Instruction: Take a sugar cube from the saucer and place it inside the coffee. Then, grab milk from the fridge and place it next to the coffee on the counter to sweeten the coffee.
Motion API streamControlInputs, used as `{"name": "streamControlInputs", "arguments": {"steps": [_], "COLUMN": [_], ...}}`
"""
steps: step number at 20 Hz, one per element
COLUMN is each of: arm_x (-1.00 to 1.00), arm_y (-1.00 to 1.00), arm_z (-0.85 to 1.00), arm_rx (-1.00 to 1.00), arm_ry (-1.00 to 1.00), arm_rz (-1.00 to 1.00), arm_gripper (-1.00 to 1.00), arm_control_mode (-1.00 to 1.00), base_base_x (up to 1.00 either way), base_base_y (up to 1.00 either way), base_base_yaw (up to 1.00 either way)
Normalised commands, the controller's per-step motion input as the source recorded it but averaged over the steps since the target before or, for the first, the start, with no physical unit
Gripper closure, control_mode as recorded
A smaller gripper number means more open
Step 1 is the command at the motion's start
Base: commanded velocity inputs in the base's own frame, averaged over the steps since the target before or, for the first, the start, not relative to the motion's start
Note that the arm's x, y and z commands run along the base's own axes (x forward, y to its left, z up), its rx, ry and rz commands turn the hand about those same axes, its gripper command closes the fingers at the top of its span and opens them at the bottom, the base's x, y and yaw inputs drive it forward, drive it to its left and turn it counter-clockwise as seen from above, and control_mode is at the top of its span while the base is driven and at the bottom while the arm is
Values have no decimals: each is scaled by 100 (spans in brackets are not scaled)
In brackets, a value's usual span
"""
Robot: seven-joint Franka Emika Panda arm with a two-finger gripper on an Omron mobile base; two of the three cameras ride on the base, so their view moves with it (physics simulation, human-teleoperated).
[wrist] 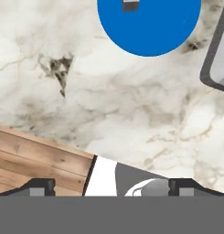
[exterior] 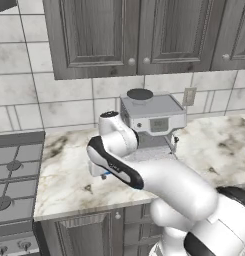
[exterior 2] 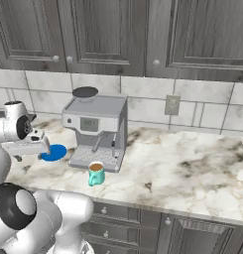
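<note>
Our claw (wrist: 111, 185) is released: in the hand view the two fingertips (wrist: 39, 187) stand far apart at the bottom edge with nothing between them. It hangs over bare counter (wrist: 109, 114), short of the saucer (wrist: 150, 32), which lies at the top of that view. The cube (wrist: 130, 5) sits on the saucer near the top edge, partly cut off by the frame.

In the right base view the claw (exterior 2: 32, 141) is just beside the saucer (exterior 2: 54, 153), and the coffee (exterior 2: 96, 173) stands in front of the espresso machine (exterior 2: 95, 131), near the counter's front edge. The milk and the fridge fall outside these pictures.

Risks from here, as we judge them:

1. The cube is tiny. A descent that is slightly off centre would close the claw on air, or nudge the cube across the flat saucer and off its rim.
2. The fingertips could strike the saucer and slide it on the smooth counter.
3. The machine's tray (wrist: 216, 55) lies close to the saucer. A wide approach on that side could clip it.
4. The coffee has a mouth as wide as its mug. A release from too high or off axis would drop the cube onto the counter or splash the liquid.

Writing: the machine carries a small panel (exterior 2: 89, 124), too blurred to read. No brand or label is legible anywhere.
</note>
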Motion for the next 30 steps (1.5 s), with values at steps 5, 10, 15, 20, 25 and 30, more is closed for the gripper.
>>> {"name": "streamControlInputs", "arguments": {"steps": [5,10,15,20,25,30], "arm_x": [53,30,22,38,43,40], "arm_y": [46,-1,-12,-5,-1,0], "arm_z": [-19,-11,-41,-16,-20,-21], "arm_rx": [-2,-5,0,0,0,0], "arm_ry": [0,0,0,-5,-7,-5], "arm_rz": [0,0,0,0,0,0], "arm_gripper": [-100,-100,-100,-100,-100,-100], "arm_control_mode": [-100,-100,-100,-100,-100,-100], "base_base_x": [0,0,0,0,0,0], "base_base_y": [0,0,0,0,0,0], "base_base_yaw": [0,0,0,0,0,0]}}
